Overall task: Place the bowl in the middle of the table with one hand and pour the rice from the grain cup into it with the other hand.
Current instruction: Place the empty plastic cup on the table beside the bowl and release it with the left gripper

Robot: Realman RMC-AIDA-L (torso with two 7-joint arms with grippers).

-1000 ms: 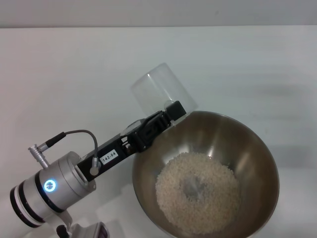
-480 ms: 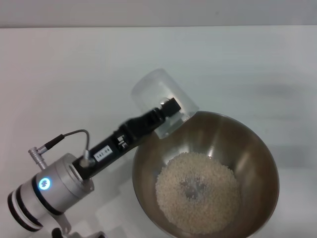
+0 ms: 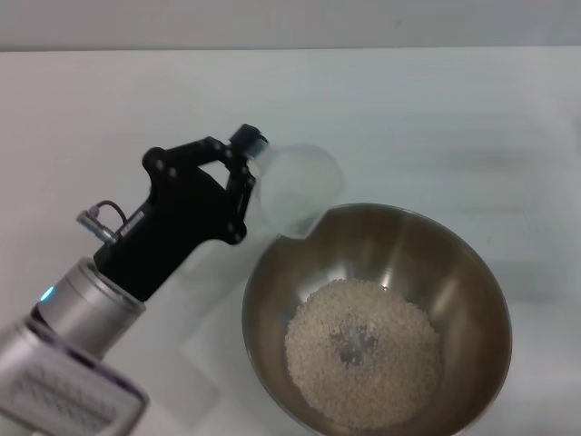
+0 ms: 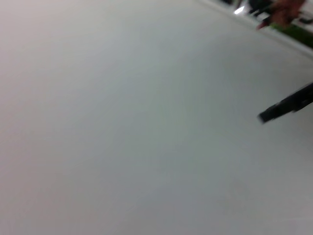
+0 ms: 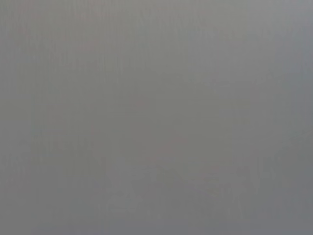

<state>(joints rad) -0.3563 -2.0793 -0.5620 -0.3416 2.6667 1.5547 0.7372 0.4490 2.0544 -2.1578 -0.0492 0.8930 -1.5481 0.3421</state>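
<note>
The steel bowl (image 3: 458,263) stands on the white table (image 3: 454,118) at the near right, and the rice (image 3: 363,350) lies in a pale heap on its bottom. My left gripper (image 3: 257,186) is shut on the clear grain cup (image 3: 304,186) and holds it in the air just beyond the bowl's far left rim. The cup looks empty. The left wrist view shows blurred table (image 4: 122,122), one dark fingertip (image 4: 288,105) and some clutter at the top right. The right gripper is out of view; the right wrist view is plain grey.
The left arm's silver wrist (image 3: 82,318) reaches in from the near left corner. The table's far edge (image 3: 290,48) runs along the top of the head view.
My left wrist has turned and risen. The cup has swung back from its tipped pose over the bowl's rim and moved slightly left. The rice heap in the bowl is unchanged.
</note>
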